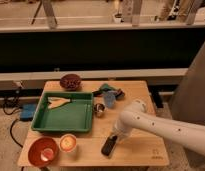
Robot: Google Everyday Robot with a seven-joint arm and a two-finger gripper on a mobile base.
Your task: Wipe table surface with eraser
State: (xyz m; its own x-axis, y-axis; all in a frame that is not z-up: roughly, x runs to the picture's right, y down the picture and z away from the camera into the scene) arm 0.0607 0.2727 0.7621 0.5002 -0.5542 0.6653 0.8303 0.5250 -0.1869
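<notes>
A light wooden table surface seen from above and in front. A white robot arm reaches in from the right, and its gripper is closed on the upper end of the eraser (a small black block), which rests slanted on the wood near the front edge, right of centre. To the left sit a green tray, a red bowl and a small cup.

Gripper at eraser end. Bare table from there to marked corner; tray, cup, bowl block opposite side.
</notes>
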